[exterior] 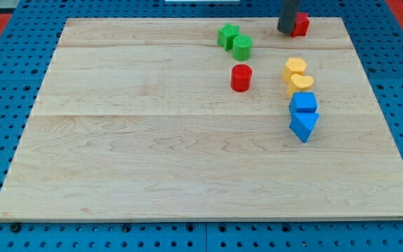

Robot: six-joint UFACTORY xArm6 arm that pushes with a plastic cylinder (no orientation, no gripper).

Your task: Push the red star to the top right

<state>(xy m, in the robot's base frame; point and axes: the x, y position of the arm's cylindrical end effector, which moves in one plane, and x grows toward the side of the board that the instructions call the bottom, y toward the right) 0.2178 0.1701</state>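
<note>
The red star (301, 25) lies near the board's top edge, right of centre, partly hidden by the rod. My tip (286, 31) is at the star's left side, touching or almost touching it. A red cylinder (241, 78) stands lower, near the board's middle.
A green star (227, 35) and a green cylinder (242, 47) sit left of my tip. Two yellow blocks (294, 68) (301, 84) and two blue blocks (303, 103) (303, 125) form a column below the star. The wooden board (152, 140) lies on a blue pegboard.
</note>
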